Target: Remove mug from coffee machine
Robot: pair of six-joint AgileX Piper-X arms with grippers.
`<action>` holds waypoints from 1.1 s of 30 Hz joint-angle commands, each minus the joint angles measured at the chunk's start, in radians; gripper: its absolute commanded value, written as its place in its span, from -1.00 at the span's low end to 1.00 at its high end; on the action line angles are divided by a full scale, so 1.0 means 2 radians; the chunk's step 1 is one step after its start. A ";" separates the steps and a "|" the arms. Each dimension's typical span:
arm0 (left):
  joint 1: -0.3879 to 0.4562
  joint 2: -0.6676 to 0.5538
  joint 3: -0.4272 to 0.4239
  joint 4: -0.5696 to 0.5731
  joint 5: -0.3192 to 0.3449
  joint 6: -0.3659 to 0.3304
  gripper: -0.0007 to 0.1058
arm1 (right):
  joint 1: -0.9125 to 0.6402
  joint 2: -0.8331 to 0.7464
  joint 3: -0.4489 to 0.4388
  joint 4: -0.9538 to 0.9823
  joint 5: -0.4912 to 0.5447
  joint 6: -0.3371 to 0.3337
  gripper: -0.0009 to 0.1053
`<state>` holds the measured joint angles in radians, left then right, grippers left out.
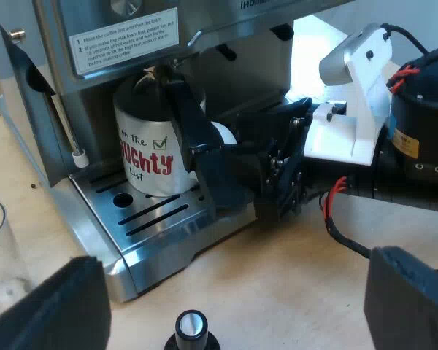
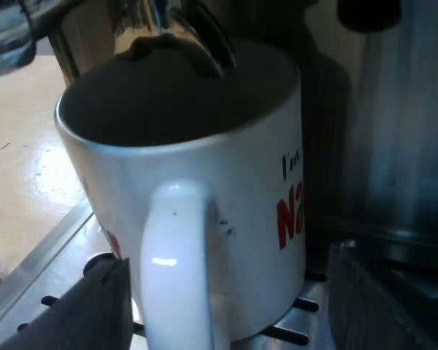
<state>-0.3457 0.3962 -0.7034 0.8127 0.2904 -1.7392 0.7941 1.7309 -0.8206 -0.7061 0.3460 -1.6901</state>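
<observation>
The mug (image 2: 226, 168) stands on the drip tray (image 1: 142, 211) under the spouts (image 2: 182, 36) of the espresso machine (image 1: 124, 36). Its handle (image 2: 174, 270) lies between the 2 fingers of the right gripper (image 2: 226, 292), which stand open and grip nothing yet. Close squarely on the handle, lift only slightly to stay below the spouts, then draw straight out. The left gripper (image 1: 226, 288) hangs wide open, empty, over a tamper (image 1: 192, 329).
</observation>
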 commanded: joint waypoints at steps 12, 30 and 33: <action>-0.002 -0.001 0.000 -0.001 0.003 0.000 0.39 | -0.006 0.020 -0.020 -0.008 -0.010 -0.010 0.13; -0.002 -0.001 0.000 -0.001 0.003 0.000 0.39 | -0.011 0.020 -0.020 -0.008 -0.007 -0.009 -0.68; -0.002 -0.001 0.000 -0.001 0.003 0.000 0.39 | -0.011 0.020 -0.020 -0.008 -0.007 -0.009 -0.69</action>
<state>-0.3457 0.3962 -0.7015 0.8127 0.2904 -1.7392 0.7787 1.7719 -0.8540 -0.7074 0.3339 -1.6972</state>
